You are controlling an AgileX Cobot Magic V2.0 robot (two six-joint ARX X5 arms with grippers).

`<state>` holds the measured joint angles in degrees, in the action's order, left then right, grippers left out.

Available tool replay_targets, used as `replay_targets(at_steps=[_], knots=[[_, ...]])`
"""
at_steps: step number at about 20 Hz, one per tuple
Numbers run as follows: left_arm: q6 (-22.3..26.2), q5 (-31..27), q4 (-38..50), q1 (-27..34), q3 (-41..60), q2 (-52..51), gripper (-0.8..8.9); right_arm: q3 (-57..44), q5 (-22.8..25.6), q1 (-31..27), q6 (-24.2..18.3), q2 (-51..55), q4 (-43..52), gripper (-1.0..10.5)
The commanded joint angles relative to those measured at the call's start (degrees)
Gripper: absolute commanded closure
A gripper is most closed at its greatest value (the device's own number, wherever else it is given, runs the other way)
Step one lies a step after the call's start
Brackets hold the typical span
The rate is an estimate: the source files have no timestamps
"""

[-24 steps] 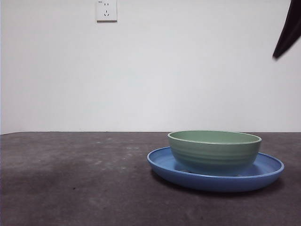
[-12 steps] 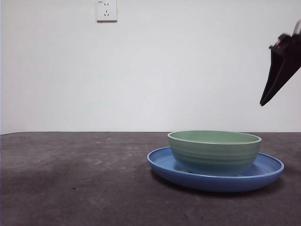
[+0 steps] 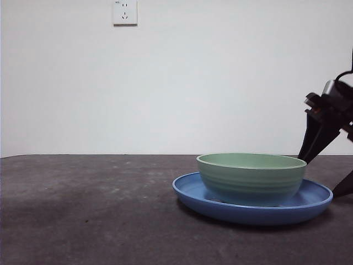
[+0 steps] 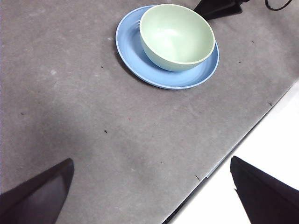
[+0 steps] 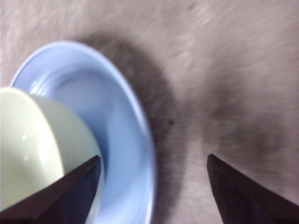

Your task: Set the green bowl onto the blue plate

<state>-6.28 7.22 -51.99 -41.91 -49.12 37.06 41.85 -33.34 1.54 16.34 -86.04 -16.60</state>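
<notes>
The green bowl [image 3: 251, 176] stands upright inside the blue plate [image 3: 255, 214] on the dark table, right of centre in the front view. My right gripper [image 3: 326, 168] is open and low at the plate's right side. In the right wrist view it [image 5: 153, 157] straddles the plate's rim [image 5: 122, 116], with one jaw by the bowl's wall [image 5: 28, 144] and the other over bare table. My left gripper [image 4: 151, 160] is open and empty, high above the table and far from the bowl [image 4: 176, 36] and plate [image 4: 136, 61].
A white wall socket [image 3: 124, 12] sits high on the back wall. The table's edge [image 4: 243, 135] runs beside the plate in the left wrist view, with white floor beyond. The right arm's dark tip [image 4: 217, 7] shows behind the plate there.
The right gripper has come down from the top right corner to the plate's right rim. Bowl and plate have not moved.
</notes>
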Motion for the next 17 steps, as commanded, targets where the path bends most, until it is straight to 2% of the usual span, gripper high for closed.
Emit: replay_targets(at_steps=[1, 4, 10, 14, 17], knots=[[0.87, -0.15, 0.63, -0.52, -0.63, 0.24, 2.15, 0.94, -2.58, 0.2, -0.7, -3.08, 1.14, 6.6], [0.87, -0.15, 0.63, -0.52, -0.63, 0.24, 2.15, 0.94, -3.3, 0.26, -0.96, -5.35, 1.27, 7.1], [0.87, -0.15, 0.66, -0.52, -0.63, 0.24, 2.15, 0.94, -3.3, 0.59, -2.05, -5.6, 1.49, 9.4], [0.87, -0.15, 0.66, -0.52, -0.63, 0.24, 2.15, 1.49, -3.28, 0.59, -0.61, -5.57, 1.99, 9.4], [0.87, -0.15, 0.63, -0.52, -0.63, 0.24, 2.15, 4.48, -3.3, 1.31, -0.26, -5.57, -1.36, 9.4]])
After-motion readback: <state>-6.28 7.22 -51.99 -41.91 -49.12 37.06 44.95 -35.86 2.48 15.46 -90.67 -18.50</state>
